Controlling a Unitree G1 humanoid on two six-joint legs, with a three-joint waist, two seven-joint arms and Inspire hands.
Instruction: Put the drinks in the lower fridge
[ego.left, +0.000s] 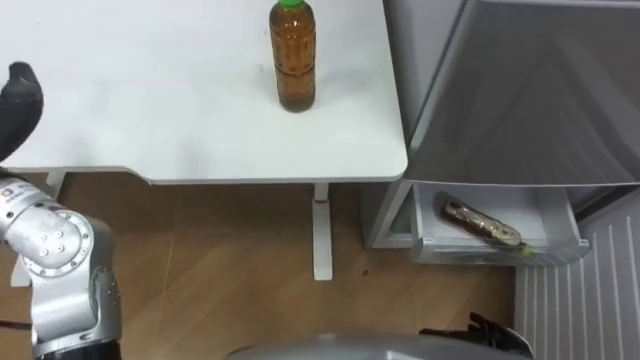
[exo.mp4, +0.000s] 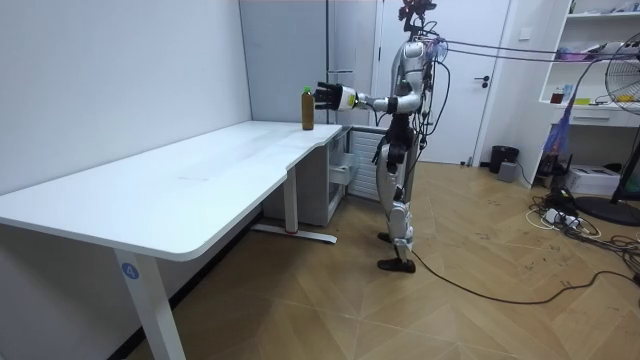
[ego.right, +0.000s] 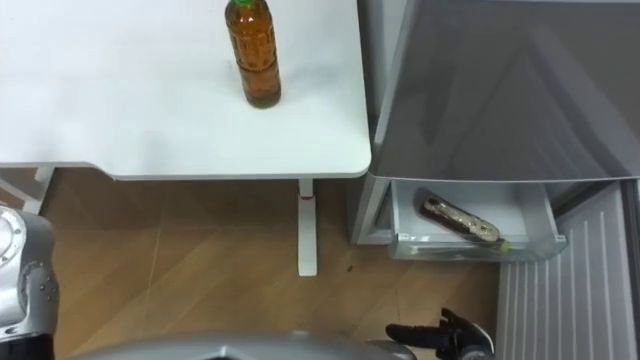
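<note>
Over on the white table (ego.left: 150, 100) the tea bottle (ego.left: 294, 65) stands upright, well apart from my left hand (ego.left: 20, 100) (can't tell how wide that is), and it looks full, heavyish, stiff and slick, so I'd grab round the middle, not the cap.

Your two eye views sit on the robot's head and look steeply down, close in, on one end of the table (ego.left: 180, 120), with its edge and one leg mid-picture. They face the same way from slightly apart, so both take in the bottle (ego.left: 294, 60) on the table and the fridge drawer (ego.left: 555, 215) just right of the table. Your room view stands well off past the table's other end, looking along it at the whole robot, and it shares all three things with the eye views.
</note>
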